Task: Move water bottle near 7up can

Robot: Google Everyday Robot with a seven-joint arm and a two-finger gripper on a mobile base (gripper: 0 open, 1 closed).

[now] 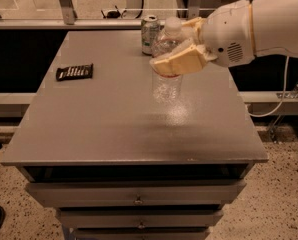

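Observation:
The water bottle (167,84) is clear ribbed plastic with a white cap, upright over the middle right of the grey table (104,124). My gripper (181,49) is shut on the bottle's upper body, its cream fingers (176,61) wrapped around it, and it comes in from the right. The 7up can (150,34) stands upright at the table's far edge, just behind and left of the bottle, a short gap away. The bottle's label is hidden by the fingers. I cannot tell whether the bottle's base touches the table.
A flat dark snack wrapper (75,72) lies on the table's left side. Drawers (136,200) run under the table's front edge. A cable (274,106) hangs at the right. A glass partition rail (69,21) stands behind the table.

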